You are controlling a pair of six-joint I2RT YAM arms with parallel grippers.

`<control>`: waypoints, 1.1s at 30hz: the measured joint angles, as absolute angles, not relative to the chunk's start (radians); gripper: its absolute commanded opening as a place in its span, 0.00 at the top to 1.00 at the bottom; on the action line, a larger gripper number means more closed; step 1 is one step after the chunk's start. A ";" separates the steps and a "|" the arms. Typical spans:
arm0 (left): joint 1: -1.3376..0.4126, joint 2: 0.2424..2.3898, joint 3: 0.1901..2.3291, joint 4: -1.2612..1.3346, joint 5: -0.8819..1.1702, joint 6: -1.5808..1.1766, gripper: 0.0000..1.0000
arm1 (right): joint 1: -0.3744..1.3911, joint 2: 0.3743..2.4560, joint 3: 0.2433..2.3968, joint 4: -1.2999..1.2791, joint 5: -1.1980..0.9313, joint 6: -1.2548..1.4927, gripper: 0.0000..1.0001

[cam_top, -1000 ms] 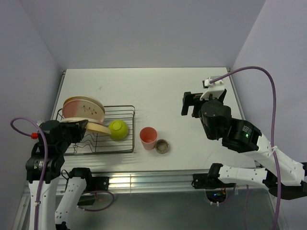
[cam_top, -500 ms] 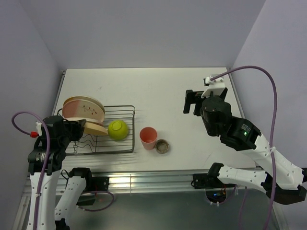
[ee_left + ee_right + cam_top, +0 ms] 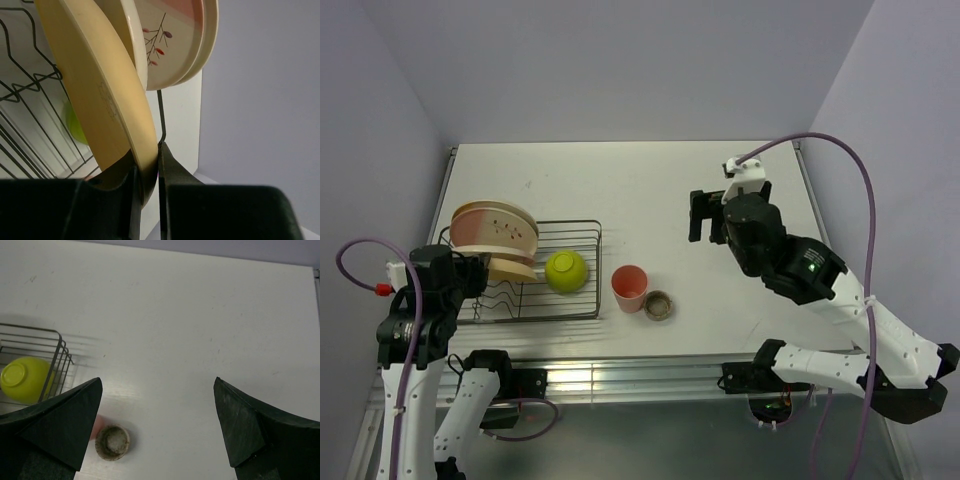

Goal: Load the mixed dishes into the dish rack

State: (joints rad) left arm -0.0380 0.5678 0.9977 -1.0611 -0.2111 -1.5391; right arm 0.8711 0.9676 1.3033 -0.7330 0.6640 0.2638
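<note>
Yellow-orange plate (image 3: 100,100) pinched at its rim in your left end effector (image 3: 146,160), tilted over the dish rack (image 3: 575,270) beside three standing plates (image 3: 170,45), your right end effector (image 3: 157,385) wide open, empty, above the table (image 3: 640,190).

The left end effector (image 3: 472,272) pulls back toward its base, so the yellow-orange plate (image 3: 513,268) pinched in it reaches less far over the dish rack (image 3: 570,222). The right end effector (image 3: 706,216) shifts left.
</note>
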 measured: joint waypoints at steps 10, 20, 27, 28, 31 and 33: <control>-0.038 0.584 0.950 -1.094 -0.276 -1.573 0.55 | 0.868 1.064 1.304 -0.801 0.489 0.311 0.00; -0.038 0.632 0.920 -1.217 -0.303 -1.578 0.01 | 0.865 1.188 1.306 -0.860 0.296 0.340 0.00; -0.038 0.709 1.028 -1.232 -0.283 -1.530 0.01 | 0.863 1.200 1.248 -0.879 0.219 0.379 0.01; -0.038 0.717 1.053 -1.231 -0.276 -1.524 0.01 | 0.859 1.201 1.224 -0.881 0.200 0.390 0.01; -0.038 0.731 1.121 -1.232 -0.228 -1.505 0.01 | 0.849 1.214 1.176 -0.884 0.142 0.409 0.03; -0.038 0.730 1.148 -1.233 -0.197 -1.492 0.01 | 0.846 1.234 1.173 -0.880 0.110 0.413 0.04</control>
State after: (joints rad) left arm -0.0380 0.7300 1.1484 -1.2331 -0.1974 -1.4918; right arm 0.8459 1.2335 1.1732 -0.8799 0.1101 0.4126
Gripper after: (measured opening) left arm 0.992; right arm 0.974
